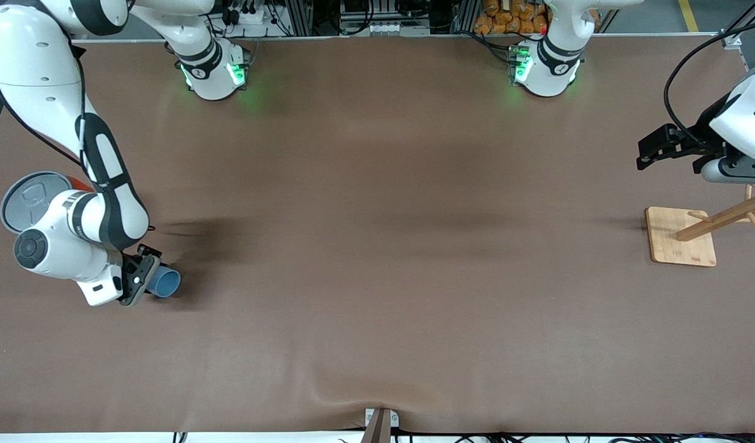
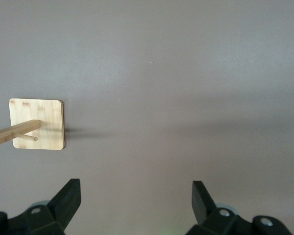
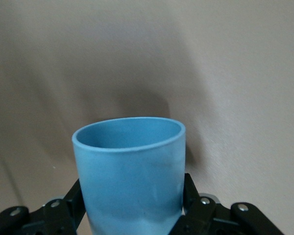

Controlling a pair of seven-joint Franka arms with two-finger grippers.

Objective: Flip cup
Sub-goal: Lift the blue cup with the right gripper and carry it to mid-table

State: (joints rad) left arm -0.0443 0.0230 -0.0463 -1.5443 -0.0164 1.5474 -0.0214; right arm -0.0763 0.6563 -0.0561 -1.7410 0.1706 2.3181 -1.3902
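At the right arm's end of the brown tabletop (image 1: 377,258), the right gripper (image 1: 144,278) holds the small light-blue tapered plastic cup (image 1: 165,282) on its side, its open mouth turned toward the table's middle. The jaws are closed on the cup's lower body, one on each flank, as the right wrist view makes plain: the cup (image 3: 131,171) fills that view's centre, with the black jaws of the right gripper (image 3: 132,208) pressed against its wall and its darker blue inside showing at the rim. Whether the cup touches the tabletop or hangs just clear of it cannot be told.

Just beside the right arm's forearm, farther from the front camera than the cup, stands a large orange can with a grey pull-tab top (image 1: 29,200), partly hidden by the arm.

The left arm waits at its own end of the table, the left gripper (image 1: 651,154) raised, its jaws spread wide and holding nothing. Below it stands a pale wooden peg stand on a square base (image 1: 682,237), which the left wrist view also shows (image 2: 37,124) past the parted jaws of the left gripper (image 2: 136,198).
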